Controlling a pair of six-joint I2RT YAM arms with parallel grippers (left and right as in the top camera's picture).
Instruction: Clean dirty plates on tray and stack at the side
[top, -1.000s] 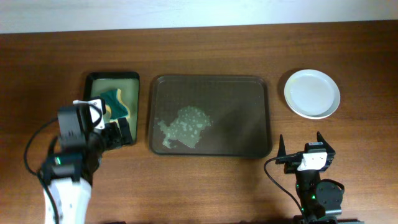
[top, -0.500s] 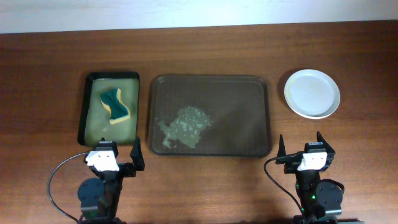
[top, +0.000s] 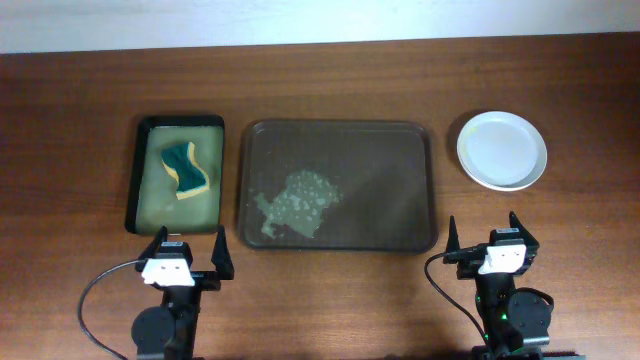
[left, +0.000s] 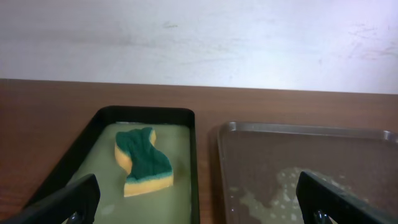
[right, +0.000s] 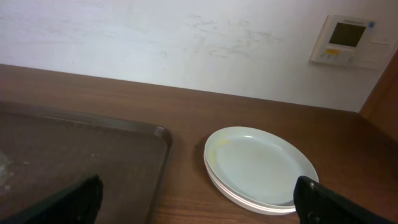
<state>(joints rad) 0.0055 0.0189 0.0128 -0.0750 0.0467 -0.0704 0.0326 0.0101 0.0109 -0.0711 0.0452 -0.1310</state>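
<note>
The left gripper (top: 189, 245) and right gripper (top: 483, 240) rest at the near side, jaws spread wide, holding nothing. The plates (top: 502, 150) sit stacked at far right, apart from the foam-flecked tray (top: 390, 165).

Lower plates (right: 245, 203) mostly hidden beneath the top one; tray (right: 81, 149) cut off left.
</note>
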